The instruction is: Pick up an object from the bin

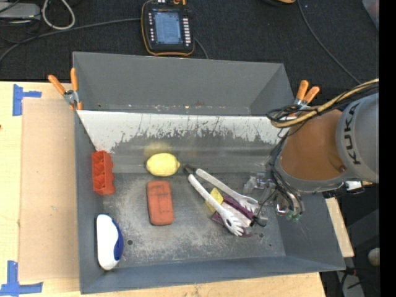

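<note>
My gripper (265,198) hangs low at the right side of the bin, under the orange cover on the wrist. Right below and to its left lie white plastic tongs (218,197), running diagonally from the bin's middle toward the lower right. Their forked end (237,227) is closest to the gripper. A purple and yellow thing (228,204) lies under and against the tongs. Whether the gripper touches the tongs I cannot tell.
A yellow lemon (162,164) sits near the back wall. A flat red block (160,203) lies in the middle, a red ridged brick (103,172) at the left wall, and a white and blue oval thing (107,241) in the front left corner.
</note>
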